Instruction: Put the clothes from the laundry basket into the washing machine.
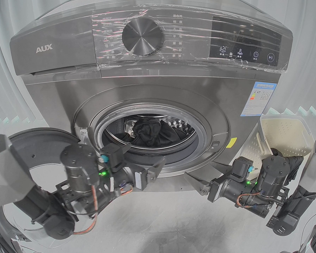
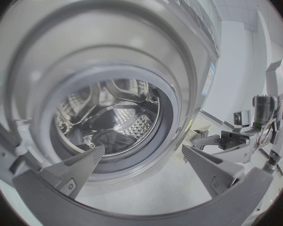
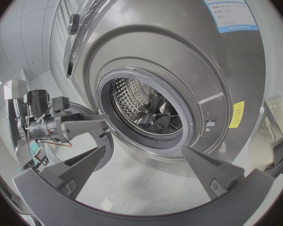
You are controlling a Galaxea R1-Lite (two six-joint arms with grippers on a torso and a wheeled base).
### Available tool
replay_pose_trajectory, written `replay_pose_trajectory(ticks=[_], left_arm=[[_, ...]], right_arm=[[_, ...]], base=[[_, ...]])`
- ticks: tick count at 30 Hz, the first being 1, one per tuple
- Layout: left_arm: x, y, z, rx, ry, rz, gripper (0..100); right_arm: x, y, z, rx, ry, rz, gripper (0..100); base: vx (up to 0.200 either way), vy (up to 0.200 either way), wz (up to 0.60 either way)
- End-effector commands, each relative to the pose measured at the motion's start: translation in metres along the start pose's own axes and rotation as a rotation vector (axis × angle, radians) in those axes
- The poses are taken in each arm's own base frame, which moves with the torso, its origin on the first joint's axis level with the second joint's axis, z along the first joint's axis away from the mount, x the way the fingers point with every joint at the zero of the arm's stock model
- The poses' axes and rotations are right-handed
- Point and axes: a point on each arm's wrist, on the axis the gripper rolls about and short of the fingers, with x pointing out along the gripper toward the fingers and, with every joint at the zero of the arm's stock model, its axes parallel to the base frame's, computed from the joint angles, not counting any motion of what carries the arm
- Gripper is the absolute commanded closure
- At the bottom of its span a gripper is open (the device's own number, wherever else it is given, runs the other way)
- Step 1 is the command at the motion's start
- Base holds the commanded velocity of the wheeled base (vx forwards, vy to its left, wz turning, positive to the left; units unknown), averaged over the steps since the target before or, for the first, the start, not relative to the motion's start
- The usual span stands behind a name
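**Washing partly loaded; one dark piece left in the basket**

Nearest, the left gripper (image 2: pixel 141 148) and right gripper (image 3: pixel 142 149) are held before the washing machine (image 1: pixel 186 92), each with fingers spread wide and nothing gripped. Beside the machine's right front corner, a dark garment (image 1: pixel 295 162) is seen hanging at the near rim of the laundry basket (image 1: pixel 288 130), not yet moved. Farther in, dark clothes (image 1: pixel 149 132) are seen lying low in the drum (image 1: pixel 179 125), with the door (image 1: pixel 35 148) swung open to the left. The task is judged partly done.
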Motion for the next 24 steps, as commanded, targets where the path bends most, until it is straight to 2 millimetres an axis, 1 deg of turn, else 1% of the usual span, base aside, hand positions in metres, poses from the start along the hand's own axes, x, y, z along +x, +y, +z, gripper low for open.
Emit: replay_pose_trajectory(ticks=[1, 2, 3, 4, 5, 7, 8, 9, 10, 12, 14, 15, 17, 18, 19, 21, 24], left_arm=[[-0.080, 0.010, 0.023, -0.052, -0.072, -0.003, 0], [-0.085, 0.011, 0.023, -0.051, -0.073, 0.002, 0], [-0.096, 0.012, 0.024, -0.058, -0.084, 0.011, 0], [-0.097, 0.012, 0.024, -0.059, -0.084, 0.013, 0], [-0.109, 0.014, 0.026, -0.062, -0.099, 0.013, 0], [-0.122, 0.016, 0.025, -0.065, -0.105, 0.009, 0], [-0.129, 0.017, 0.020, -0.064, -0.090, 0.007, 0], [-0.131, 0.017, 0.018, -0.064, -0.084, 0.008, 0], [-0.140, 0.019, 0.011, -0.055, -0.061, 0.012, 0], [-0.150, 0.021, 0.005, -0.051, -0.044, 0.022, 0], [-0.159, 0.023, 0.008, -0.063, -0.067, 0.037, 0], [-0.160, 0.023, 0.009, -0.065, -0.071, 0.040, 0], [-0.175, 0.026, 0.015, -0.099, -0.114, 0.053, 0], [-0.181, 0.026, 0.017, -0.101, -0.126, 0.051, 0], [-0.189, 0.028, 0.017, -0.093, -0.124, 0.057, 0], [-0.198, 0.031, 0.016, -0.085, -0.118, 0.078, 0], [-0.216, 0.041, 0.012, -0.073, -0.109, 0.170, 0]], right_arm=[[-0.020, 0.001, 0.010, -0.023, -0.028, -0.038, 0], [-0.022, 0.000, 0.010, -0.024, -0.028, -0.043, 0], [-0.029, -0.001, 0.012, -0.030, -0.029, -0.050, 0], [-0.029, -0.001, 0.012, -0.030, -0.029, -0.050, 0], [-0.037, -0.002, 0.015, -0.033, -0.038, -0.056, 0], [-0.046, -0.004, 0.018, -0.034, -0.047, -0.067, 0], [-0.051, -0.005, 0.019, -0.033, -0.048, -0.071, 0], [-0.053, -0.004, 0.019, -0.033, -0.050, -0.071, 0], [-0.062, -0.004, 0.021, -0.031, -0.055, -0.073, 0], [-0.073, -0.004, 0.022, -0.033, -0.060, -0.075, 0], [-0.084, -0.006, 0.023, -0.032, -0.062, -0.082, 0], [-0.086, -0.006, 0.023, -0.032, -0.062, -0.084, 0], [-0.099, -0.010, 0.022, -0.038, -0.064, -0.113, 0], [-0.101, -0.010, 0.025, -0.040, -0.079, -0.124, 0], [-0.104, -0.011, 0.028, -0.035, -0.102, -0.142, 0], [-0.108, -0.012, 0.033, -0.035, -0.137, -0.165, 0], [-0.117, -0.010, 0.042, -0.063, -0.192, -0.169, 0]], base=[[0.000, 0.000, 0.00], [0.000, 0.000, 0.00], [0.000, 0.000, 0.00], [0.000, 0.000, 0.00], [0.000, 0.000, 0.00], [0.000, 0.000, 0.00], [0.000, 0.000, 0.00], [0.000, 0.000, 0.00], [0.000, 0.000, 0.00], [0.000, 0.000, 0.00], [0.000, 0.000, 0.00], [0.000, 0.000, 0.00], [0.000, 0.000, 0.00], [0.000, 0.000, 0.00], [0.000, 0.000, 0.00], [0.000, 0.000, 0.00], [0.000, 0.000, 0.00]])
